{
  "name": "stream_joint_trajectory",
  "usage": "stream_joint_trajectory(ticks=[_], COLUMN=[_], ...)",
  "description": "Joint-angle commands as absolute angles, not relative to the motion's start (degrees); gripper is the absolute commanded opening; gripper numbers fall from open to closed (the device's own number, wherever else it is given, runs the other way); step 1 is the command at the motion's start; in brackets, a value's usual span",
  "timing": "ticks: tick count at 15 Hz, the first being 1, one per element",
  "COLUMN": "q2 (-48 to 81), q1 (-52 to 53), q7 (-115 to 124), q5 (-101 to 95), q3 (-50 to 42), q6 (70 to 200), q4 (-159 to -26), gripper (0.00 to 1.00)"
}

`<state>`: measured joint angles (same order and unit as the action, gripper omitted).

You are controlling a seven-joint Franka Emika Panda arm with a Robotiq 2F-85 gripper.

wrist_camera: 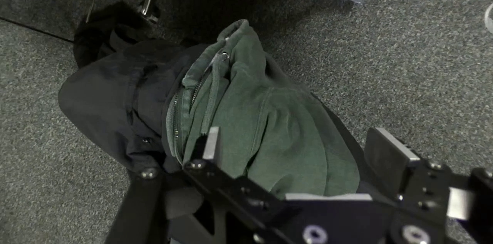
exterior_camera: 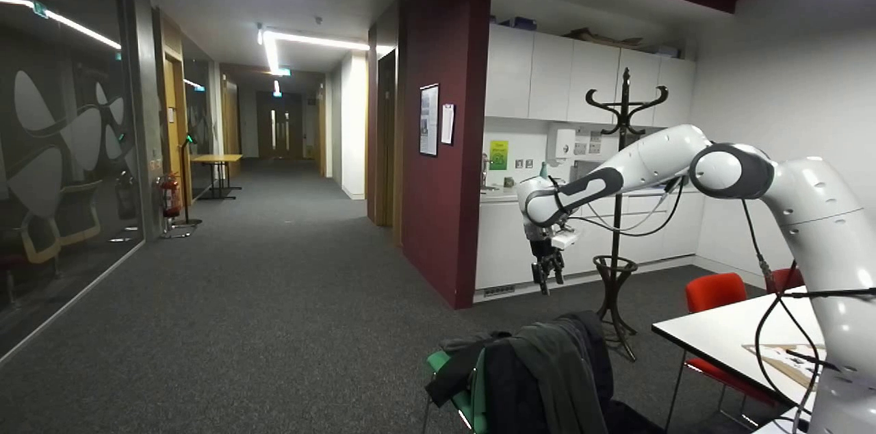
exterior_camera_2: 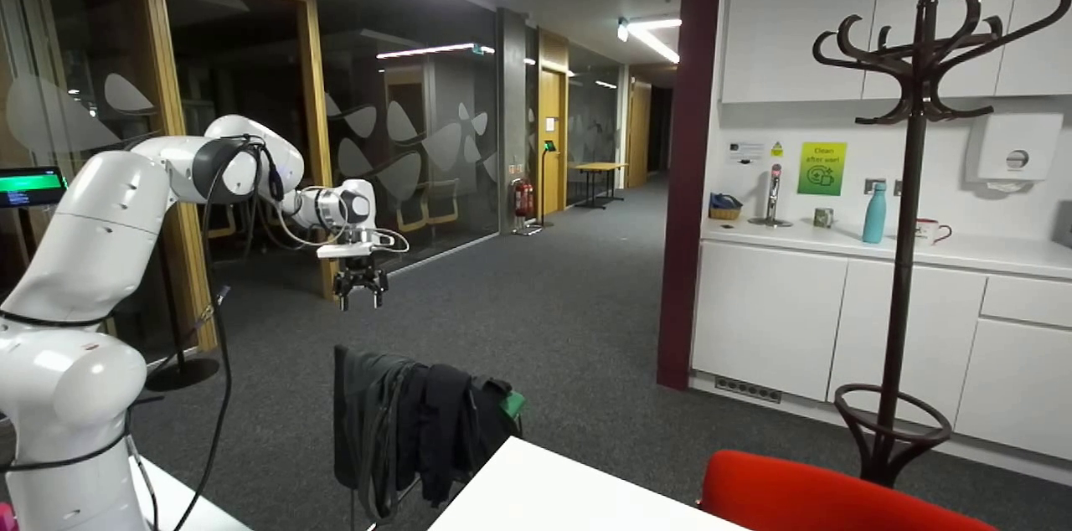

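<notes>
My gripper [wrist_camera: 302, 144] is open, with its two fingers wide apart and nothing between them. In both exterior views the gripper [exterior_camera: 547, 275] [exterior_camera_2: 361, 301] points down in the air, above and apart from a chair draped with coats. In the wrist view a green-grey jacket [wrist_camera: 238, 117] with a zip and drawstring lies below the fingers. A dark coat [wrist_camera: 104, 97] is beside it. The jacket [exterior_camera: 544, 359] [exterior_camera_2: 360, 405] hangs over the chair back with the dark coat [exterior_camera_2: 444, 414]. The green chair seat [exterior_camera: 441, 360] is mostly covered.
A white table [exterior_camera: 739, 321] [exterior_camera_2: 569, 489] and a red chair [exterior_camera: 715, 291] [exterior_camera_2: 821, 485] stand near the draped chair. A dark coat stand [exterior_camera: 619, 228] [exterior_camera_2: 903, 246] stands before white cupboards. A turquoise bottle [exterior_camera_2: 874, 217] and mugs are on the counter [exterior_camera_2: 796, 236]. Cables hang from the arm.
</notes>
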<state>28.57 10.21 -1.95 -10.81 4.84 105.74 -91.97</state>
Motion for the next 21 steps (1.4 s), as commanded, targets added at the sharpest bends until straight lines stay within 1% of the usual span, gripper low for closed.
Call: stream_joint_trajectory(ticks=[1,4,7,13,15,20,21], q2=[27.9,27.0,26.2,23.7,22.4,20.1,23.9], q1=[14.2,15.7,15.2,16.1,16.3,13.2,14.9], q7=[3.1,7.5,14.0,24.6,24.3,21.2,22.7], q5=[-17.1,-18.9,-15.1,-18.2,-22.3,-18.6,-20.0], q3=[4.5,4.5,4.5,1.5,0.4,1.4,0.6], q6=[109.3,113.4,116.4,122.1,124.3,135.5,130.7], q4=[-95.8,-99.3,-102.8,-109.6,-111.9,-117.0,-112.0], gripper=[1.00,1.00,1.00,1.00,1.00,1.00,1.00])
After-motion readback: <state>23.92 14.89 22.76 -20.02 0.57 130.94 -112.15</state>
